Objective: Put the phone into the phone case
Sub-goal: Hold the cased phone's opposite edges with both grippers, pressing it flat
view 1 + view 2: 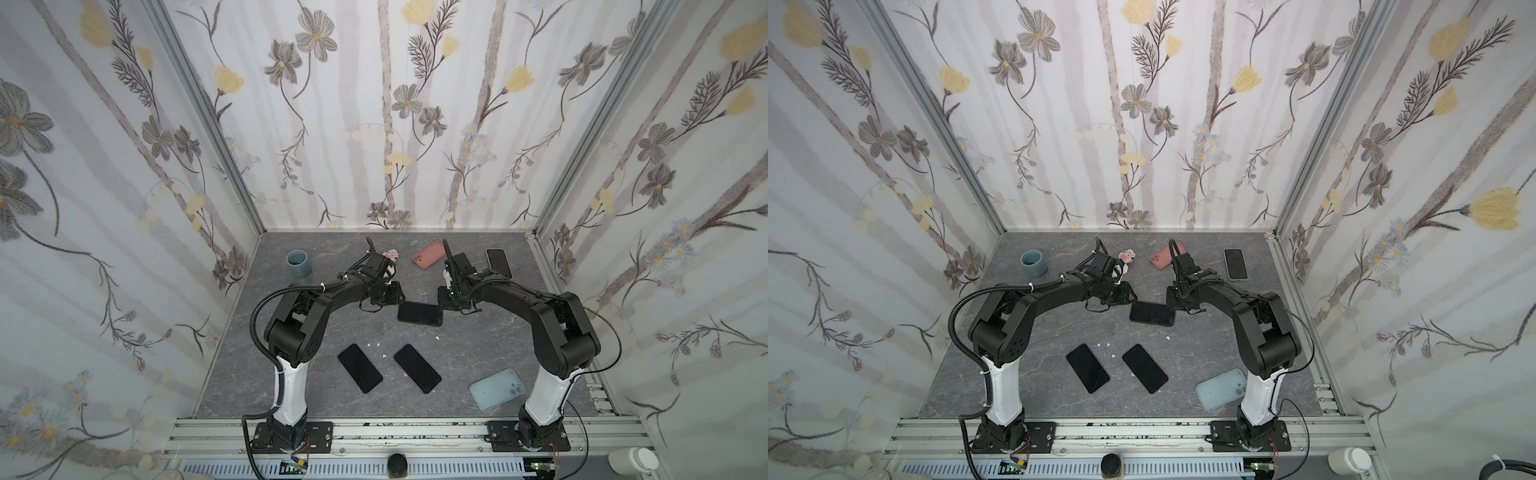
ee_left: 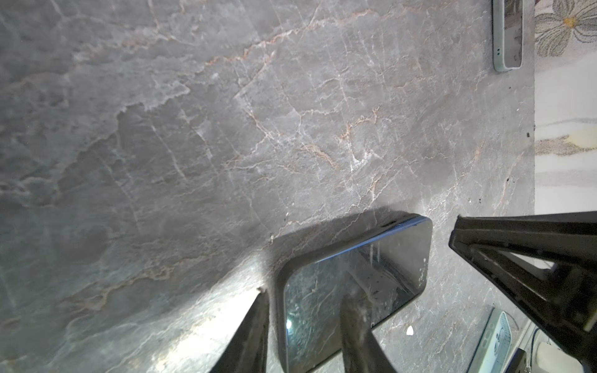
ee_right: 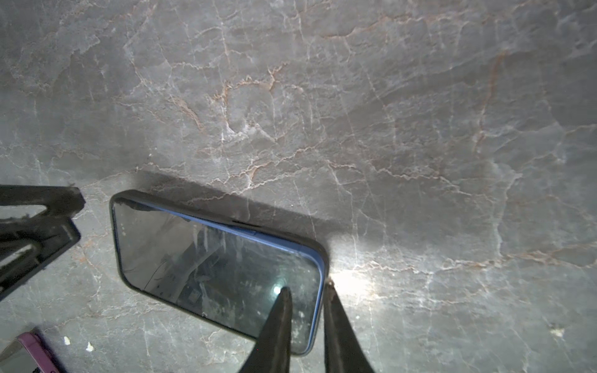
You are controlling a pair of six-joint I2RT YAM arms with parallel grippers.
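The phone point(image 1: 419, 313) point(image 1: 1152, 313) lies flat and screen up at the table's middle, set in a dark phone case point(image 3: 181, 203) whose rim point(image 2: 279, 290) frames it. Its blue side shows along one long edge and at the right end. My left gripper point(image 2: 307, 292) point(image 1: 399, 301) is open astride the left end, with one finger beyond the case and one over the screen. My right gripper point(image 3: 307, 285) point(image 1: 442, 307) is closing at the right end, with one fingertip point(image 3: 284, 294) over the glass and the other outside the end.
Two bare black phones point(image 1: 359, 368) point(image 1: 417, 368) lie near the front. A pale blue case point(image 1: 496, 389) rests by the right arm's base. At the back are a pink case point(image 1: 429, 254), another phone point(image 1: 498, 262), a teal cup point(image 1: 298, 263) and a small figure point(image 1: 391, 254).
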